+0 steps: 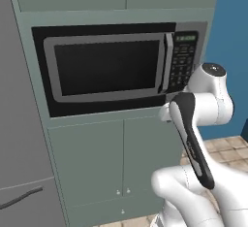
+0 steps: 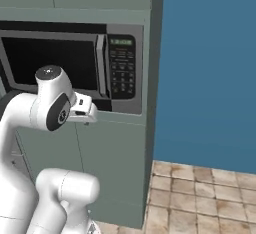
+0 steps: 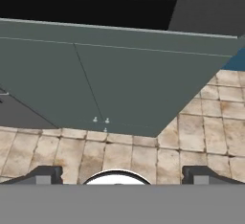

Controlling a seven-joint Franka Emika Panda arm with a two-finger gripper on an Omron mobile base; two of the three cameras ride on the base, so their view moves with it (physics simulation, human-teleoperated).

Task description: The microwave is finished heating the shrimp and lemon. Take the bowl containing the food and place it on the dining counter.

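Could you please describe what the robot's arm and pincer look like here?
The arm is glossy white, made of rounded tubular segments, with a black strip along one link and dark round caps at the joints. The pincer has two small dark grey blocky fingertips, set wide apart.

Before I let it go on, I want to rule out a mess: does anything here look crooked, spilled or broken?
Nothing stands out. The microwave sits square in its cabinet with the door slightly ajar and the handle straight. The cupboard doors below hang even, and the tiled floor shows no spill. The gripper holds nothing.
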